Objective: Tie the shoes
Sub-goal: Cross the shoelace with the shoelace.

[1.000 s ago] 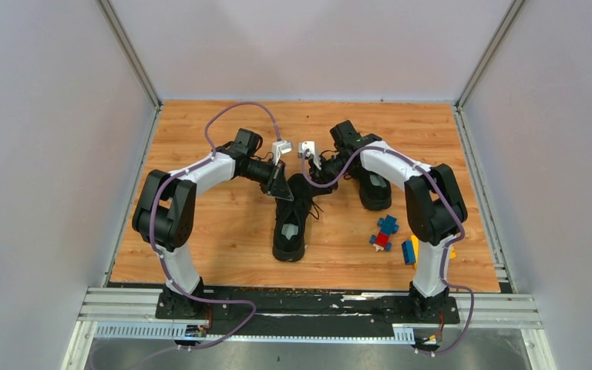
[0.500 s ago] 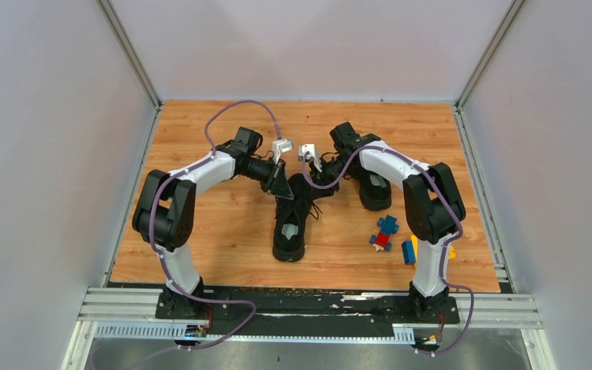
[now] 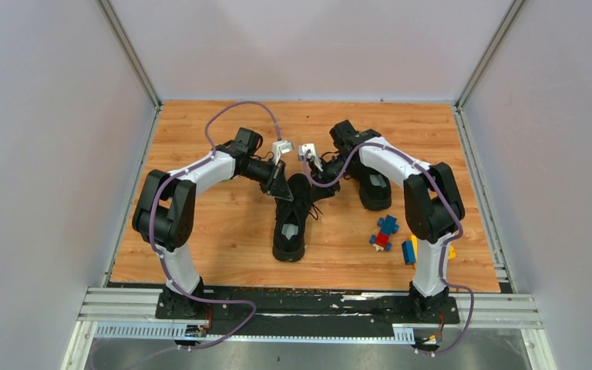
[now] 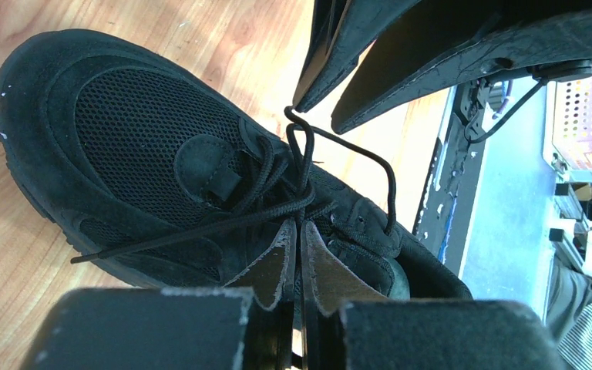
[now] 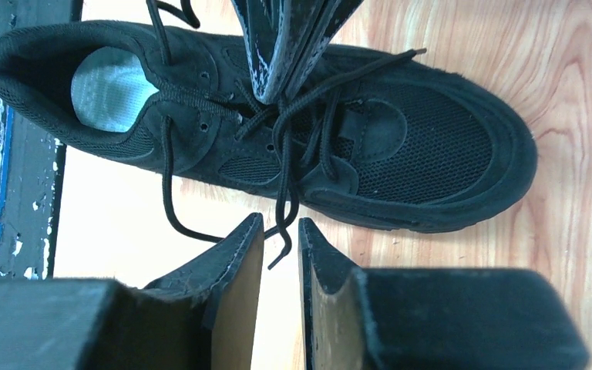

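The middle black shoe (image 3: 289, 223) lies toe away from the arm bases, and the second shoe (image 3: 375, 189) lies behind the right arm. In the left wrist view my left gripper (image 4: 299, 225) is shut on the crossed laces (image 4: 302, 196) over this shoe's (image 4: 123, 131) tongue. My right gripper (image 5: 280, 225) hangs beside the same shoe (image 5: 424, 146), its fingers a little apart. A loose lace end (image 5: 281, 231) dangles in the gap, touching neither finger. From above, the left gripper (image 3: 281, 185) and right gripper (image 3: 317, 185) meet over the shoe's lacing.
Small blue, red and yellow toy blocks (image 3: 386, 231) lie on the wooden table (image 3: 216, 223) right of the middle shoe, with more (image 3: 410, 250) by the right arm's base. Grey walls enclose the table on three sides.
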Controlling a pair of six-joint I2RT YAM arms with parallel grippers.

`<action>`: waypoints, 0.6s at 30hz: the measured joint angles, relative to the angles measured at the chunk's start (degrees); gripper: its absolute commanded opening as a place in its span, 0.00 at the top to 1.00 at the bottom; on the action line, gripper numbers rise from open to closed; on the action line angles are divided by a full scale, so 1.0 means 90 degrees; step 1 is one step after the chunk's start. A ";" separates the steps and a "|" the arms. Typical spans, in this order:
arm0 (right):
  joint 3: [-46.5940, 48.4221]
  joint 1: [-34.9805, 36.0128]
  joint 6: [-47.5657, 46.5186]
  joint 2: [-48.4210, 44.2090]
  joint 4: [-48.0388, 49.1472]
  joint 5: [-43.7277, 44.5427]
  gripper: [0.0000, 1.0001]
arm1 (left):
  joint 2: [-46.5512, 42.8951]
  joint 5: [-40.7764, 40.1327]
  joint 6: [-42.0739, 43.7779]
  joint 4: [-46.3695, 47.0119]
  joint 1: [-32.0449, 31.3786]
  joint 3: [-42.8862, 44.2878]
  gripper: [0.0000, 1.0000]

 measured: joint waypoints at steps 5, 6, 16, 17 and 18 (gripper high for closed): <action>0.0240 0.0000 0.0019 0.0170 -0.0056 -0.0148 0.76 | 0.0000 0.0002 0.0007 0.0000 0.0000 0.0002 0.94; 0.0255 0.0000 0.0024 0.0211 -0.0056 -0.0155 0.77 | 0.0000 0.0002 0.0007 0.0000 0.0000 0.0002 0.94; 0.0257 0.0032 0.0097 0.0379 -0.0129 -0.0134 0.94 | 0.0000 0.0022 0.0007 0.0000 0.0000 0.0002 0.94; 0.0257 0.0032 0.0097 0.0379 -0.0129 -0.0131 0.95 | 0.0000 0.0022 0.0007 0.0002 0.0000 0.0002 0.95; 0.0257 0.0032 0.0100 0.0379 -0.0129 -0.0129 0.96 | 0.0000 0.0022 0.0005 0.0002 0.0000 0.0002 0.95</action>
